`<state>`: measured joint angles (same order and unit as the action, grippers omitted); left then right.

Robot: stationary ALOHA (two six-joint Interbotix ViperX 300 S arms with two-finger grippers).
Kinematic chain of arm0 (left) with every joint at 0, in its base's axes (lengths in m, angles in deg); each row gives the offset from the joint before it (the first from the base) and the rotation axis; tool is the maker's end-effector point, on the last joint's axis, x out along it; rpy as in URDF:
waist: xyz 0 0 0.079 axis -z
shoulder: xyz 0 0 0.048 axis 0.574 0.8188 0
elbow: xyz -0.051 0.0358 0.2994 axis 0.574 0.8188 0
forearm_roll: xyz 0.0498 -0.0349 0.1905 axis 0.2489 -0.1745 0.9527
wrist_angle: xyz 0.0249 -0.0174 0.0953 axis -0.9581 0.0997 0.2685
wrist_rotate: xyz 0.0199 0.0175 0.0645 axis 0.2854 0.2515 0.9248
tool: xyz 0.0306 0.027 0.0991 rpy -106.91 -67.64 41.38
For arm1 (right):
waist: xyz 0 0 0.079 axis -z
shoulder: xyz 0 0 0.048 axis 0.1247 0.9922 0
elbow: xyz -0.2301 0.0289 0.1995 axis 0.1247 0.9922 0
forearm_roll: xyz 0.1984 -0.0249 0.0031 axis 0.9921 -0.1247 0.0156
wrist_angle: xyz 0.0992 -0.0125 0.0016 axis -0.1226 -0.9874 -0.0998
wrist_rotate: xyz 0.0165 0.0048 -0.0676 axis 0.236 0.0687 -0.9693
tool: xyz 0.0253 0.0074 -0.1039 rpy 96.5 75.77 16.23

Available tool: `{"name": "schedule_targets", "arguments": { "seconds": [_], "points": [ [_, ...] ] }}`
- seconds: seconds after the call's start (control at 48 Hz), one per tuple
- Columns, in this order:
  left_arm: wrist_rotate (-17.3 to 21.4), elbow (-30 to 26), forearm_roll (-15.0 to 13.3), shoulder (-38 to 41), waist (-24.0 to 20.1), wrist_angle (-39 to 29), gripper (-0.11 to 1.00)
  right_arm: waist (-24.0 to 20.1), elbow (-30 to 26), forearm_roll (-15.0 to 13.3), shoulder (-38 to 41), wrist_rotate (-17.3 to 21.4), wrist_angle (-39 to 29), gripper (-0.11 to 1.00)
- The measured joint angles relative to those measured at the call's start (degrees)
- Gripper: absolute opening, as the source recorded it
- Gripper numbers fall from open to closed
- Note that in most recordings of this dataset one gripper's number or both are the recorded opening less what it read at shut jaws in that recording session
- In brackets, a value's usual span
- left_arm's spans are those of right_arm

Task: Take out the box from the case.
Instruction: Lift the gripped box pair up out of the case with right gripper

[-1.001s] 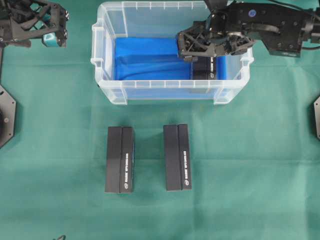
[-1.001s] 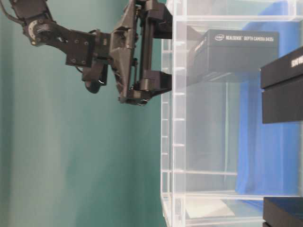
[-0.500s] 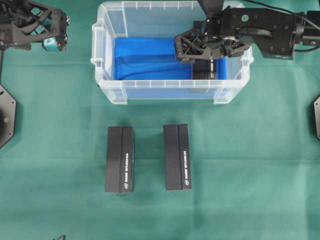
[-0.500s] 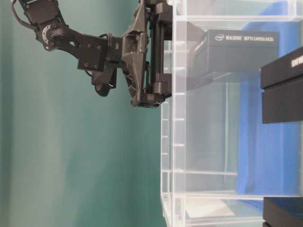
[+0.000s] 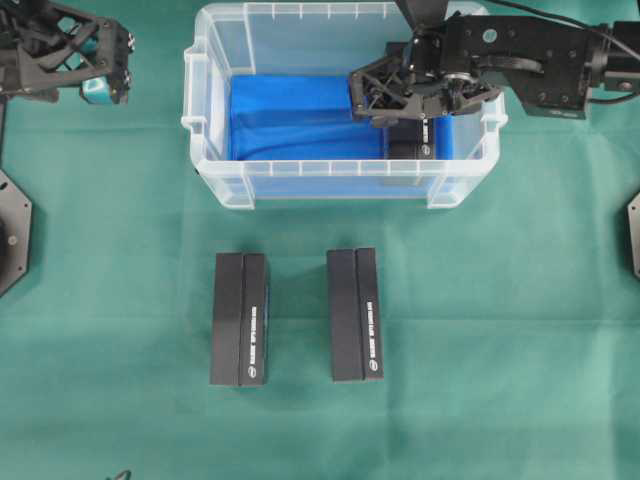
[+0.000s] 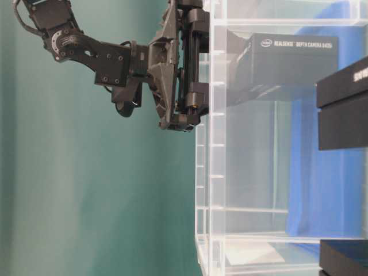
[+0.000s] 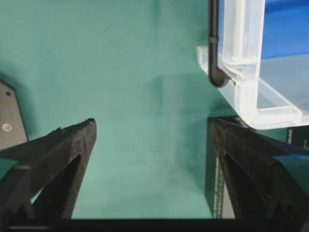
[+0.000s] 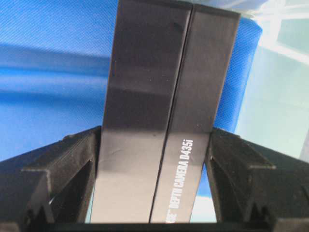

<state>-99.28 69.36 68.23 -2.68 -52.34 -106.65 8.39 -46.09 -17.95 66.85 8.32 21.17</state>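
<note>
the depth camera box stands in the right end of the case, on the blue lining, close to the clear right wall, with its long sides running up between the two fingers of the right end effector. in the right wrist view both pads sit right at the box's long black faces, so the end effector looks clamped on it or just about to bite; whether the pressure is full cannot be told. the box reads as stiff printed cardboard with a lid seam down its length, probably light to moderate in weight, with smooth matte faces that could slip under a weak squeeze. the narrow width suits the span of the fingers, and a hold across the two long sides near the middle of the length seems best, since a grip near one end might let it tilt against the rim on the way up. the left end effector hangs spread wide and empty over the green worktop beside the case's corner. two similar boxes lie on the worktop.
</note>
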Motion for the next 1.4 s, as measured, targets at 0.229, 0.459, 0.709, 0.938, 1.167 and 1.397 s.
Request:
{"name": "schedule_targets", "arguments": {
  "seconds": [0.229,0.459,0.709,0.938,1.167,1.397],
  "points": [
    [-0.09,0.26,0.0,-0.35,-0.09,-0.09,0.97,0.09,-0.35,-0.09,0.09,1.14,-0.26,0.67],
    [-0.26,0.26,0.0,-0.35,-0.09,0.0,0.97,0.35,-2.72,-0.44,0.18,1.32,-4.83,0.67],
    [-0.26,0.26,0.0,-0.35,-0.09,0.0,0.97,0.35,-6.5,-1.05,-2.46,1.32,-10.81,0.67],
    [-0.35,0.26,0.0,-0.35,-0.09,0.97,0.97,0.18,-10.02,-1.49,-5.89,1.14,-17.75,0.67],
    [-0.35,0.26,0.09,-0.18,-0.09,2.02,0.97,-0.09,-13.18,-2.81,-7.91,1.14,-21.53,0.67],
    [-0.35,0.26,0.09,-0.18,-0.09,2.11,0.97,-0.26,-16.88,-2.99,-8.0,1.05,-23.38,0.67]
  ]
}}
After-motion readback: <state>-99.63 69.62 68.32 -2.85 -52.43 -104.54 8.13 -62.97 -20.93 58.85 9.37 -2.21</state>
